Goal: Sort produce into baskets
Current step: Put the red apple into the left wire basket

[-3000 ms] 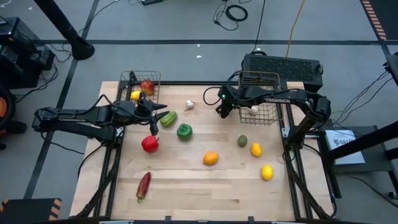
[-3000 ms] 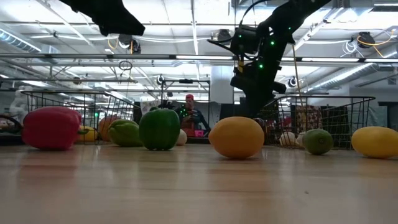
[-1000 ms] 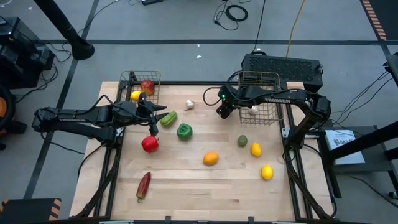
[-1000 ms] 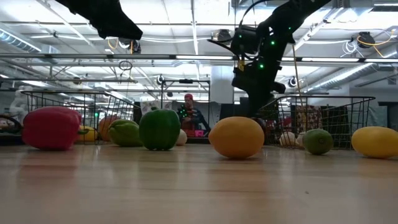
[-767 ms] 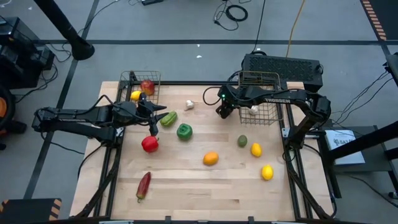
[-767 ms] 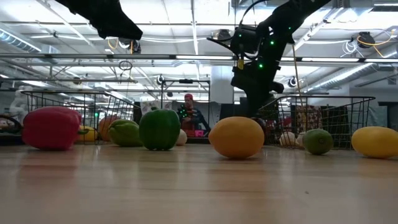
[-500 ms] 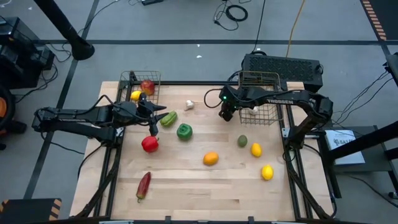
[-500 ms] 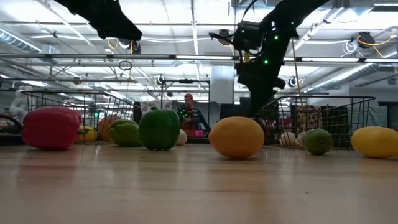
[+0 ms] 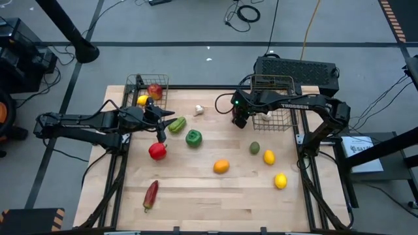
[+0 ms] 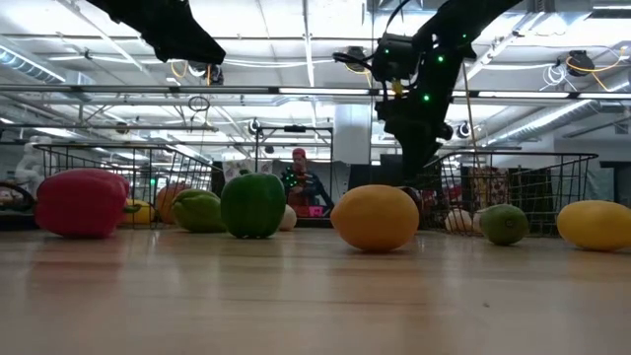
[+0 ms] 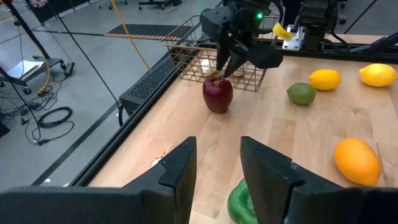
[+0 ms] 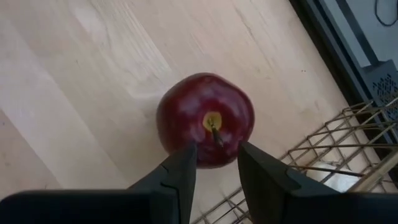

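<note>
A dark red apple [image 12: 205, 118] stands on its underside on the wooden table [image 9: 196, 189], stem [image 12: 215, 130] up, just left of the right wire basket [image 9: 277, 85]. My right gripper [image 12: 216, 149] hangs over it, pointing steeply down and open, one fingertip on either side of the stem; I cannot tell whether they touch the apple. In the high view this gripper [image 9: 240, 119] hides the apple. My left gripper [image 9: 160, 121] waits open and holds nothing, in front of the left basket [image 9: 138, 81], which holds a red apple [image 9: 155, 90] and a lemon [image 9: 142, 100].
Loose on the table: a garlic [image 9: 198, 109], a striped green pepper [image 9: 176, 124], a green pepper [image 9: 193, 138], a red pepper [image 9: 157, 151], an orange [image 9: 221, 166], a lime [image 9: 254, 148], two lemons [image 9: 268, 156] [image 9: 280, 181] and a chili [image 9: 151, 194]. Another garlic [image 9: 266, 116] lies in the right basket.
My right gripper has rolled a little about its own axis above the spot just left of the right basket, and in the high view its head has barely moved.
</note>
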Robot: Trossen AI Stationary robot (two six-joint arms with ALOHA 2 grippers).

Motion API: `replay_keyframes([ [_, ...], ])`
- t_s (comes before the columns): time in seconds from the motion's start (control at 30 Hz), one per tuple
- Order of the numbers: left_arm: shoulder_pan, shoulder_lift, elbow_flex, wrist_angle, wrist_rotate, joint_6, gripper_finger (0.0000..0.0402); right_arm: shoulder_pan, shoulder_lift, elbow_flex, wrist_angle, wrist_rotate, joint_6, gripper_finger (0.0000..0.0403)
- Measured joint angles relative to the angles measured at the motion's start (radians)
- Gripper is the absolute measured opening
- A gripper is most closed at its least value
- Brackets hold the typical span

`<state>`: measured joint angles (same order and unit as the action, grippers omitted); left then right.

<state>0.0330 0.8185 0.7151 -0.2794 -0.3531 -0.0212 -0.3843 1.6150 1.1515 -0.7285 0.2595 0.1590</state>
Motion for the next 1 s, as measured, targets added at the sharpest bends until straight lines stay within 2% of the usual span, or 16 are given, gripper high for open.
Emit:
replay_keyframes([
  [0.17,0.0,0.0,0.0,0.0,0.0,0.0,0.0132,0.0,0.0,0.0,0.0,0.0,-0.023,0.0106],
  [0.63,0.0,0.0,0.0,0.019,0.0,0.001,0.0132,0.0,0.036,0.0,0.006,-0.004,-0.039,0.0066],
  [1.0,0.0,0.0,0.0,0.018,0.0,0.002,0.0132,0.007,0.036,0.0,0.022,-0.004,-0.035,0.0012],
])
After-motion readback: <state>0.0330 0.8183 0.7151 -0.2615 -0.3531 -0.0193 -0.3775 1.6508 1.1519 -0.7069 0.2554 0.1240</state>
